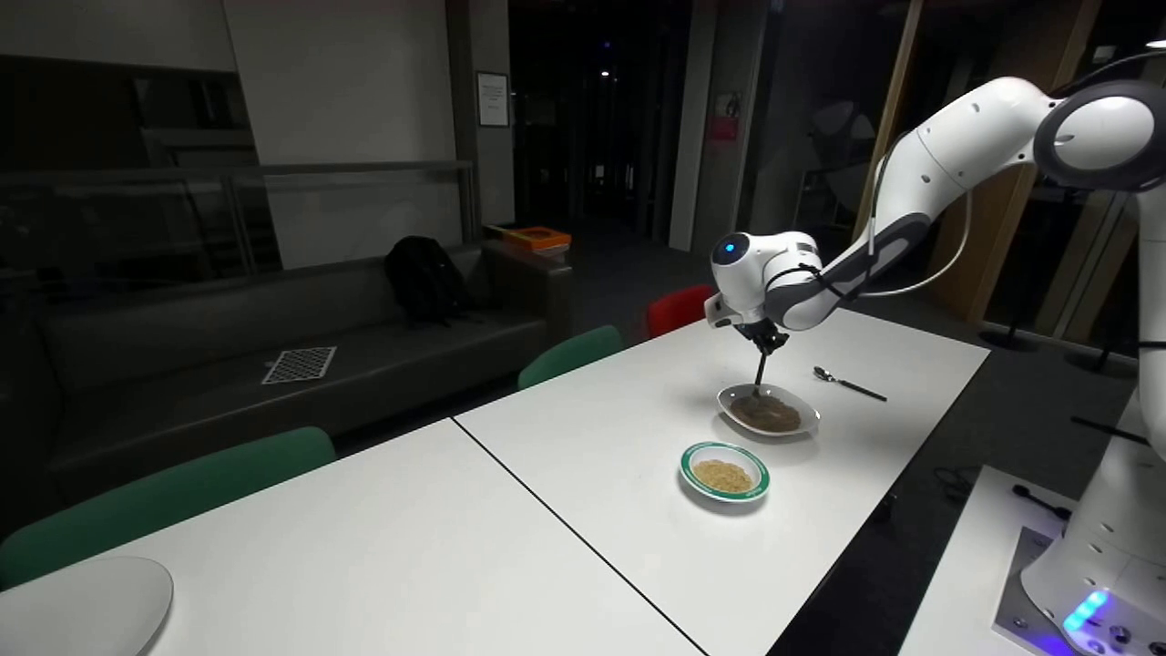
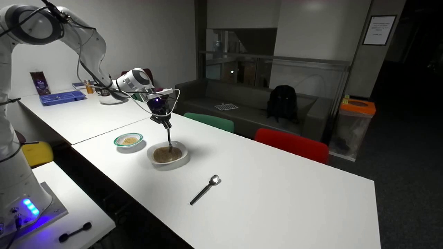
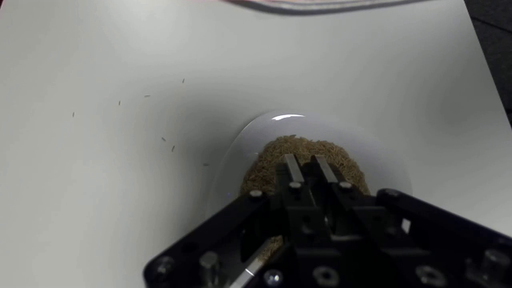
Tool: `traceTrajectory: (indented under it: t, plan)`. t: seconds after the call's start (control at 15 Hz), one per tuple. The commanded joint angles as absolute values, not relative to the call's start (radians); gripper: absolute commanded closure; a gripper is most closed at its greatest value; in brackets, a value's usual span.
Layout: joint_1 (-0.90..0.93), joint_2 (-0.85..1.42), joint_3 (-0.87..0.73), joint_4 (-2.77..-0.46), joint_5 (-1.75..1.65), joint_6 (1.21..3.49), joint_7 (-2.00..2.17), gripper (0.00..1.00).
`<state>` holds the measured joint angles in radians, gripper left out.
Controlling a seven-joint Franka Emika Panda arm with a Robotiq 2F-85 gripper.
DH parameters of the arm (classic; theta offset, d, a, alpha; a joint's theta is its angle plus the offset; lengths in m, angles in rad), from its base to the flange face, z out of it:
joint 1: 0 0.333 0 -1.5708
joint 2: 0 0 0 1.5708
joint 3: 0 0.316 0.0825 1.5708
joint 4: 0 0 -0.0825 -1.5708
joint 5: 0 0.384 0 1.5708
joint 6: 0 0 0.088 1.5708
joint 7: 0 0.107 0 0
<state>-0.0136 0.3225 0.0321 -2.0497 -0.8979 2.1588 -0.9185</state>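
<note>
Pinching thin black-handled metal utensil [image 2: 169,135], prob. a spoon, near upright in black two-fingered gripper [image 3: 306,161]; w/ tip down in brown rice-like grain [image 2: 165,155] inside shallow glossy white bowl [image 3: 376,160]. Looks like mid-scoop or mid-stir; can't tell which w/ tip part-buried. Calls next for firm pinch & slow, low tilt b4 any lift, to avoid adding to loose grains [image 3: 163,139] on smooth white tabletop [image 2: 277,193]. Near bowl but not touching, see small round white dish [image 1: 720,454] w/ green rim, holding pale yellow grain [image 1: 723,476]; on roughly opp. side, note shiny metal spoon [image 2: 203,191] w/ black handle; past table edge, spot green chair [image 2: 211,121] & red chair [image 2: 292,145]
</note>
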Motion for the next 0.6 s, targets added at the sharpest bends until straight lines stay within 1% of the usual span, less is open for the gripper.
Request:
traceTrajectory:
  t: [0.0, 0.53]
  plan:
    - [-0.005, 0.345, 0.042, -2.016, -0.897, 2.150, -0.944, 0.97]
    - [0.011, 0.351, 0.048, -2.004, -0.905, 2.143, -0.948, 0.97]
